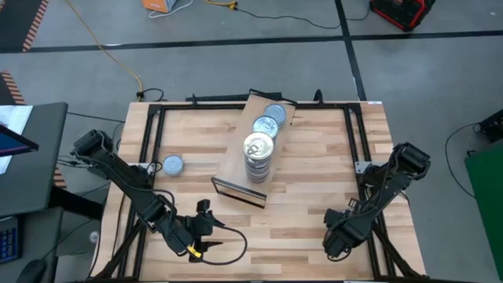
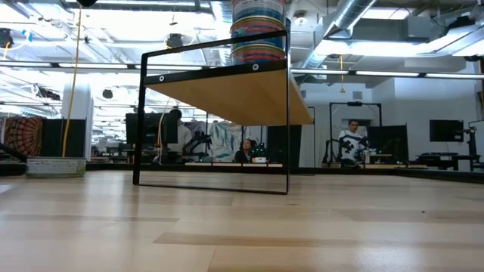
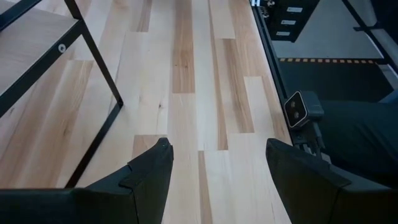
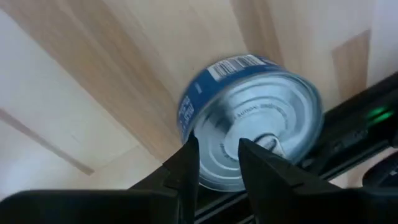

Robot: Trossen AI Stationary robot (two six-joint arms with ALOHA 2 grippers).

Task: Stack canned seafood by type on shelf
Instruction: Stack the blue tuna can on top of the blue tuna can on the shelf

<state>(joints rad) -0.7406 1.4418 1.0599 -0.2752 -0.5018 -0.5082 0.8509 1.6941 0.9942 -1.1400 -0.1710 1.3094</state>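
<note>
The blue-labelled round silver tin (image 4: 249, 118) lies directly before the right end effector (image 4: 219, 163), near the slatted wooden counter's (image 1: 314, 169) right front corner, apparently standing upright. Its fingers stand narrowly apart at the tin's rim, grip unconfirmed. The left end effector (image 3: 217, 165) waits wide open, empty, front-left, nearer to the light-wood shelf (image 1: 236, 161)

The tabletop (image 1: 314, 165) was pale jointed wood with a smooth satin finish; the shelf (image 1: 236, 161) was matt light wood on a thin black metal frame (image 2: 151, 113); the can (image 4: 261, 124) showed a shiny brushed-metal lid and glossy blue paper label; the right gripper (image 4: 219, 163) looked matt black plastic.
</note>
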